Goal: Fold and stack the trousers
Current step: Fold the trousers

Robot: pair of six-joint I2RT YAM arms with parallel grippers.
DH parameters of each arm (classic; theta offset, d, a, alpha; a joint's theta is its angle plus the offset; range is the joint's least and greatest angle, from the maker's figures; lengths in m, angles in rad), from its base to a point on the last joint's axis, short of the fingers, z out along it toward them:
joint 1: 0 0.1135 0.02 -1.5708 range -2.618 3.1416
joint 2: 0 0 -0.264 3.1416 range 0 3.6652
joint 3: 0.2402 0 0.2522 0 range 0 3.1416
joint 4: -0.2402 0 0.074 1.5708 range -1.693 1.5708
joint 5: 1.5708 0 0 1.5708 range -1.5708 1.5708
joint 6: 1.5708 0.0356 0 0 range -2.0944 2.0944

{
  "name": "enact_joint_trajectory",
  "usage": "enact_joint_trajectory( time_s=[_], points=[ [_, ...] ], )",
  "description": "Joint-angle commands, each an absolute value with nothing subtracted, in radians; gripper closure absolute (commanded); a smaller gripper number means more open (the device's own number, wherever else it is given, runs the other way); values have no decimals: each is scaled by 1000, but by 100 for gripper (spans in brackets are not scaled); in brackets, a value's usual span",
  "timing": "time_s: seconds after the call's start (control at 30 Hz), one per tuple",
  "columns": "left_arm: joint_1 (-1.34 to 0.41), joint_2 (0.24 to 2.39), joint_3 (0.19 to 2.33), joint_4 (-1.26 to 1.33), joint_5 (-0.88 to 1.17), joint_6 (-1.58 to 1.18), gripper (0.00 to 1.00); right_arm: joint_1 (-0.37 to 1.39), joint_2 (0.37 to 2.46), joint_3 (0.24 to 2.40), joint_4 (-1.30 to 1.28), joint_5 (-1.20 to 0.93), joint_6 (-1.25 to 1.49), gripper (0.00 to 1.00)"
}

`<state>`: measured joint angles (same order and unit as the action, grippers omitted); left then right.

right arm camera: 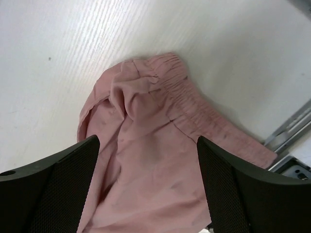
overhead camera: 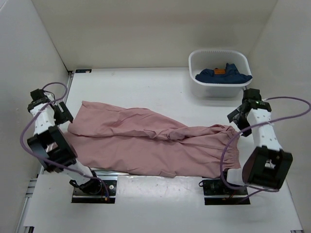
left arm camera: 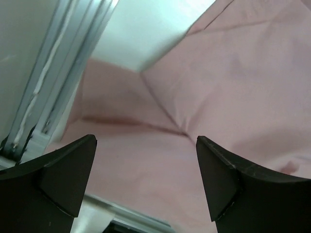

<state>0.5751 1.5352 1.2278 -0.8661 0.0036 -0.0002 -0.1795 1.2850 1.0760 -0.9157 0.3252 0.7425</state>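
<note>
The dusty-pink trousers (overhead camera: 150,141) lie flat across the table, legs to the left, gathered waistband (overhead camera: 232,145) at the right. My left gripper (overhead camera: 62,115) is open and empty, hovering at the leg ends; in the left wrist view (left arm camera: 146,179) pink fabric (left arm camera: 223,77) fills the space below its jaws. My right gripper (overhead camera: 236,119) is open and empty just above the waistband's far corner; the right wrist view (right arm camera: 148,184) shows the elastic waistband (right arm camera: 194,104) between its fingers.
A white tub (overhead camera: 219,73) at the back right holds a dark blue garment (overhead camera: 223,75) with an orange tag. White walls enclose the table. A metal rail (left arm camera: 53,82) runs along the left table edge.
</note>
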Motion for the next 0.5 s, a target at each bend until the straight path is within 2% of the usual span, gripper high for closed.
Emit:
enact_joint_trajectory(
  time_s=[0.0, 0.1, 0.3, 0.33, 0.47],
  points=[
    [572, 1633, 1299, -798, 89, 0, 5, -183, 1377, 1088, -865, 269, 773, 14],
    [542, 1739, 1351, -778, 130, 0, 4, -192, 1437, 1074, -828, 250, 773, 14],
    [502, 1910, 1376, -749, -5, 0, 2, -192, 1526, 1029, -819, 247, 773, 16],
    [502, 1910, 1355, -749, -14, 0, 5, -192, 1526, 1014, -819, 247, 773, 16],
    [502, 1896, 1310, -758, -3, 0, 27, -192, 1526, 1005, -819, 247, 762, 17]
  ],
)
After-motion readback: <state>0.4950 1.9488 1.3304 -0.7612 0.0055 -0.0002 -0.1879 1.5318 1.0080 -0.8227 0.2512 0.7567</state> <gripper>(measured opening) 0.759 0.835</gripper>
